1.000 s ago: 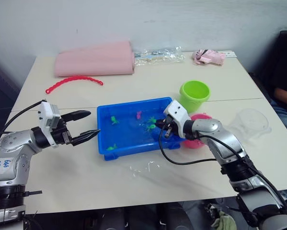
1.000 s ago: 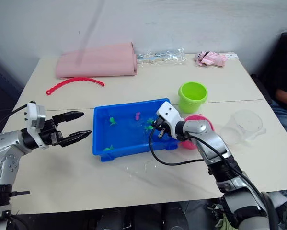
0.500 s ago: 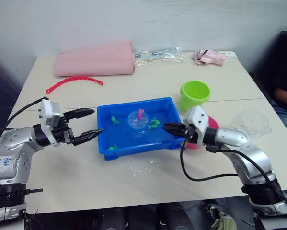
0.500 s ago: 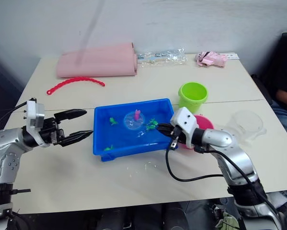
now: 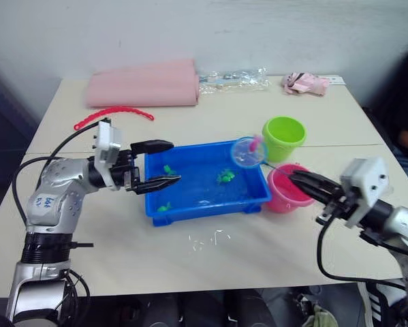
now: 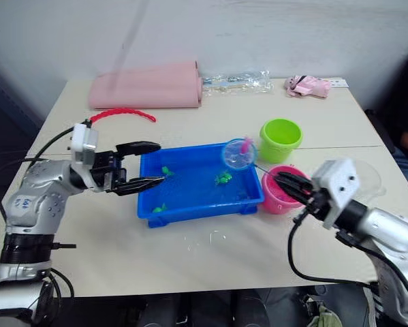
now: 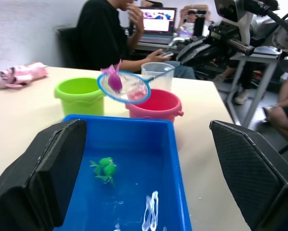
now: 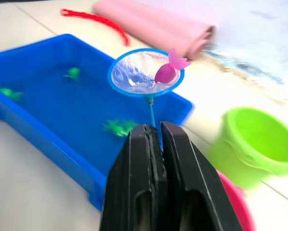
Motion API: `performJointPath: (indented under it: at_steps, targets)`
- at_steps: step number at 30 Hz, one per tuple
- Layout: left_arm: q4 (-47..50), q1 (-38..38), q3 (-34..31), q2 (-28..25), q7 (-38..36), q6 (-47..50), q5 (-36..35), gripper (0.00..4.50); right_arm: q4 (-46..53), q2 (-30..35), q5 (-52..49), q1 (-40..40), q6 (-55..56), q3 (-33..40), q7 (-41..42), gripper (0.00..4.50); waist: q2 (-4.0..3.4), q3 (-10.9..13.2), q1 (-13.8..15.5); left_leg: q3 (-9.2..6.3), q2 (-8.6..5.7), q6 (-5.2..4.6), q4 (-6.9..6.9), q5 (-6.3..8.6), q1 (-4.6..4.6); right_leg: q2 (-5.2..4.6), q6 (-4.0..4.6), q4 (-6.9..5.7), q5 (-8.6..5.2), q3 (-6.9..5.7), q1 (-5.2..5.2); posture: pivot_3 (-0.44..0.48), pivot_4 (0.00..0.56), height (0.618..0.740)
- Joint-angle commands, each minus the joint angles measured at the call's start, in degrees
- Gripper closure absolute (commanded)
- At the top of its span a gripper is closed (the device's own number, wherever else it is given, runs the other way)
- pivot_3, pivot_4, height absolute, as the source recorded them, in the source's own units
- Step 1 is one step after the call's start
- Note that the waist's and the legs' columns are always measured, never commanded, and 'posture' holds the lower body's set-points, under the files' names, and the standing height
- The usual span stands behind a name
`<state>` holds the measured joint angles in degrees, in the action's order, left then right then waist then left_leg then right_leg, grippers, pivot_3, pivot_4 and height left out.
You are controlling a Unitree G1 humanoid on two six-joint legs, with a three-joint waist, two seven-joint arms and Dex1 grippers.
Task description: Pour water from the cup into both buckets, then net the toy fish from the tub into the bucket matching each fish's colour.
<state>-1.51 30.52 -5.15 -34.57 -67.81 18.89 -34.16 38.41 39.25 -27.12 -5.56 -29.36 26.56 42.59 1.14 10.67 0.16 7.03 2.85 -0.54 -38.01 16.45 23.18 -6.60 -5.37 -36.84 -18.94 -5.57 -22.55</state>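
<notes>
Partly hidden net [image 8: 146,73] handle, right hand [image 8: 153,132] clamped, pink fish [image 8: 169,70] aboard.

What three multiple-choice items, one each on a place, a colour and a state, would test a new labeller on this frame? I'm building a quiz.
1. Where is the net's hoop?
A. Lying flat in the tub's water
B. Raised over the tub's corner nearest the buckets
C. Inside the green bucket

2. What colour is the fish in the net?
A. Pink
B. Green
C. Yellow

3. How is the left gripper?
A. Shut on the tub's rim
B. Holding the cup
C. Open, holding nothing

Answers:
1. B: the net hangs above the tub at the corner near the green bucket and pink bucket.
2. A: a pink fish sits at the hoop's rim.
3. C: the left gripper has its fingers spread at the tub's left end, while the right gripper is shut on the net's handle.
</notes>
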Motion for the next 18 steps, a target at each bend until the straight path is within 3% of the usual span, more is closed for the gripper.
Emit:
performJointPath:
  at_steps: [1, 8, 12, 18]
  targets:
    - [-1.9, 2.6, 1.8, 1.4, -2.1, -1.4, 0.7, 0.05, 1.5, 0.1, 2.4, -5.0, 2.7, 7.4, -1.8, 4.50, 0.00, 0.0, 0.0, 0.00, -0.02, -0.01, -0.01, 0.00, 0.00, 0.00, -0.01, 0.00, 0.01, 0.01, 0.00, 0.000, 0.150, 0.740]
    - [-4.9, 4.2, 3.7, 3.8, -4.2, -3.1, 1.8, 0.05, -5.1, 1.1, 13.8, -17.9, 20.1, 13.3, 2.6, 4.50, 0.00, 0.0, -0.1, 0.03, -0.12, -0.01, -0.02, -0.02, -0.02, 0.06, -0.02, -0.01, 0.00, 0.02, 0.01, 0.000, 0.150, 0.740]
    - [-5.5, 3.9, 3.9, 4.6, -4.5, -3.8, 2.3, 0.05, -10.0, 0.2, 19.7, -19.8, 32.9, 13.6, 1.5, 4.50, 0.00, 0.0, -0.2, 0.04, -0.12, 0.04, -0.03, -0.05, -0.12, 0.07, -0.02, -0.05, 0.00, 0.06, 0.05, 0.000, 0.150, 0.740]
    - [-5.2, 3.3, 3.9, 5.3, -4.4, -3.8, 2.6, 0.05, -20.9, 4.5, 34.2, -20.3, 60.3, 11.8, -1.8, 4.50, 0.01, 0.0, -0.2, 0.03, -0.11, 0.08, -0.03, -0.07, -0.13, 0.06, -0.03, -0.06, 0.00, 0.09, 0.05, 0.000, 0.150, 0.740]
